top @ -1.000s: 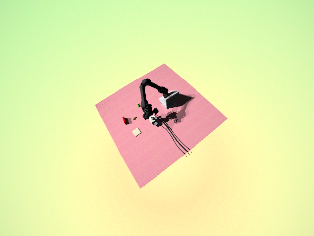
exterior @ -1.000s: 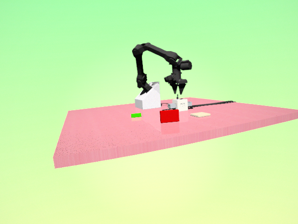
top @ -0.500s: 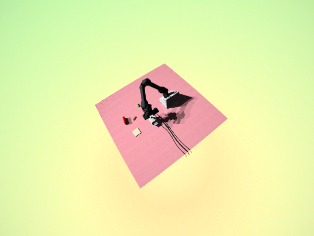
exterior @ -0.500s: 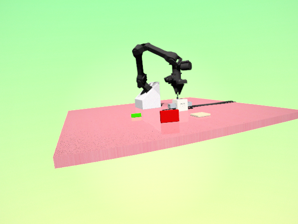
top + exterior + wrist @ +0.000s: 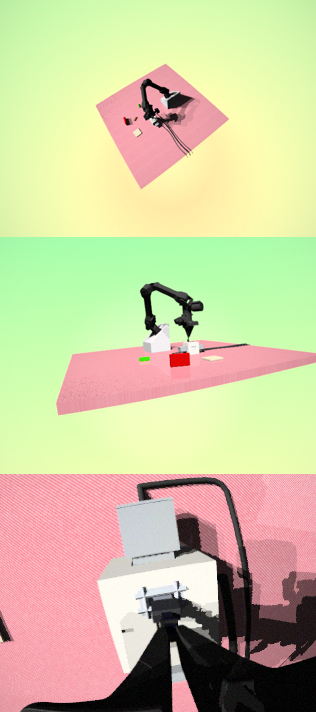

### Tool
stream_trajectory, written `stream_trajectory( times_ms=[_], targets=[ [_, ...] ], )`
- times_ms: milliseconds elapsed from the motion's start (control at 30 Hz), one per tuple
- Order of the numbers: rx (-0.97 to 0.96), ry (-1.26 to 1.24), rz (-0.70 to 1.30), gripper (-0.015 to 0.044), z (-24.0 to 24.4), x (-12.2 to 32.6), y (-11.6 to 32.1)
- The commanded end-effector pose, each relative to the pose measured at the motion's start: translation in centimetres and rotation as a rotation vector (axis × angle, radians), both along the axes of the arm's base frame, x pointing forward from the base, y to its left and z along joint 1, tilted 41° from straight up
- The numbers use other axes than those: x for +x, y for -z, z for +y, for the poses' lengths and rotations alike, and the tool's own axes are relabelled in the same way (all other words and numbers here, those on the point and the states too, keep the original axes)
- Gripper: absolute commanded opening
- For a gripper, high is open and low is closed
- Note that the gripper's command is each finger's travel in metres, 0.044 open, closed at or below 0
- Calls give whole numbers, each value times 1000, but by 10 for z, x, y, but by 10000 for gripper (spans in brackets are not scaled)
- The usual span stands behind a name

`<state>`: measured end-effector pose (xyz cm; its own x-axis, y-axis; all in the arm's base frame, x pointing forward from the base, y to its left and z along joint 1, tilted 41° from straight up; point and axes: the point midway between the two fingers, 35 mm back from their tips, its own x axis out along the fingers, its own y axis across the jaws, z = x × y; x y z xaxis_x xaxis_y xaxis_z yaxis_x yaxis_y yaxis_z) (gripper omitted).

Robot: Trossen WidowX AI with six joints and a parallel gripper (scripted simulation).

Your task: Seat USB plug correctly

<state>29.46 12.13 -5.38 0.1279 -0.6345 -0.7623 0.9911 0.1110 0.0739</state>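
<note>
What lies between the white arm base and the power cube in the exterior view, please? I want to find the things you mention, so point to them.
Part of a grey plug (image 5: pixel 182 349) shows between them in the exterior view.

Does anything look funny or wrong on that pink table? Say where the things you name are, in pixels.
Yes, one thing. The dark USB plug (image 5: pixel 166 608) on top of the white power cube (image 5: pixel 191 348) (image 5: pixel 116 591) looks odd because it sticks up instead of sitting flush. The gripper (image 5: pixel 188 338) (image 5: pixel 170 633) is pinching it. Nothing looks spilled or broken.

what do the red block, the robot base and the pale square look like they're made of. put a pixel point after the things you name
Red block (image 5: pixel 124 121) (image 5: pixel 179 360): perhaps painted wood or plastic; flat, even colour.
Base (image 5: pixel 165 102) (image 5: pixel 159 345): possibly matte plastic or painted metal; faint speckle.
Pale square (image 5: pixel 137 132) (image 5: pixel 212 358): maybe card or plastic; plain cream, no visible grain.
</note>
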Motion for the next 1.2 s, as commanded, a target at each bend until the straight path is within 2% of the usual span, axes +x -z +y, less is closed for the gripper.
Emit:
stream_trajectory(
  times_ms=[0,1167],
  targets=[
    [0,0,0,0,0,0,0],
    [1,0,0,0,12,-2,-14]
  ],
)
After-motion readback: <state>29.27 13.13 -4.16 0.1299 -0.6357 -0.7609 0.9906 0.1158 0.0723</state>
